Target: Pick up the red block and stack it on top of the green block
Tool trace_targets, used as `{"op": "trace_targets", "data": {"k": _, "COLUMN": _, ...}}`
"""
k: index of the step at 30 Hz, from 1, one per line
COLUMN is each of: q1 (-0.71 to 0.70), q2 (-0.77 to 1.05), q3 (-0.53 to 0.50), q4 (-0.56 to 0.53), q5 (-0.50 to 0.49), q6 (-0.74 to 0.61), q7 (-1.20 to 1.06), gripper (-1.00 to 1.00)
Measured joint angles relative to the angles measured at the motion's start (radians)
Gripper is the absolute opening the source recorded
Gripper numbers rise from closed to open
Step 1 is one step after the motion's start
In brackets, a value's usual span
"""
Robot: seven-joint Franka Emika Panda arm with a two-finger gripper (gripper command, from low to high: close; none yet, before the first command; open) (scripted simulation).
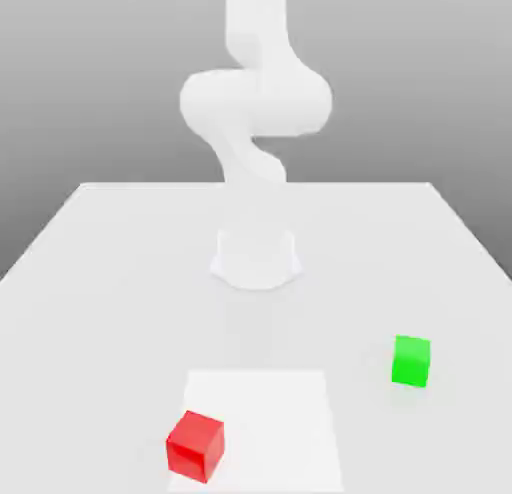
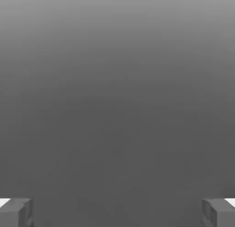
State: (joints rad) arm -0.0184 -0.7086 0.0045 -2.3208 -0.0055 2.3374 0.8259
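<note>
Had the gripper point(image 2: 117, 213) released in the hand view, with its two fingers point(image 2: 25, 211) spread wide apart on opposite sides and plain grey background point(image 2: 117, 106) between and beyond them. Held neither block between the fingertips.

Found the red block point(image 1: 195, 446) apart from the tool, lying outside its grasp, down on the white sheet point(image 1: 275, 422) at its edge toward the exterior view's left. Could not tell the direction or distance from the fingertips to the red block. Saw it turned at an angle, with a top face and two side faces in sight.

Found the green block point(image 1: 410, 362) also outside the tool's grasp, upright on the pale table point(image 1: 90, 342), beside the sheet on the exterior view's right and well apart from the red block. Could not place it exactly from the fingertips either.

Saw the white arm point(image 1: 255, 102), carrier of the tool, rising from its base point(image 1: 256, 257) and running out past the top of the exterior view. Noted both blocks on the camera's side of that base, red toward the exterior view's left and nearer the camera, green toward the right and farther back.
</note>
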Motion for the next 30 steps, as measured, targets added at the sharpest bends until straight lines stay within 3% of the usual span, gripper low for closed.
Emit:
{"op": "trace_targets", "data": {"k": 23, "q1": -0.117, "q2": 0.840, "q3": -0.017, "q4": -0.191, "q5": 0.001, "q6": 0.344, "q7": 0.200, "gripper": 0.00}}
{"op": "trace_targets", "data": {"k": 28, "q1": -0.122, "q2": 1.021, "q3": -0.015, "q4": -0.181, "q5": 0.016, "q6": 0.478, "q7": 0.201, "gripper": 0.00}}
{"op": "trace_targets", "data": {"k": 29, "q1": -0.123, "q2": 1.056, "q3": -0.014, "q4": -0.176, "q5": 0.017, "q6": 0.507, "q7": 0.201, "gripper": -1.00}}
{"op": "trace_targets", "data": {"k": 30, "q1": -0.123, "q2": 1.056, "q3": -0.014, "q4": -0.176, "q5": 0.017, "q6": 0.507, "q7": 0.201, "gripper": -1.00}}
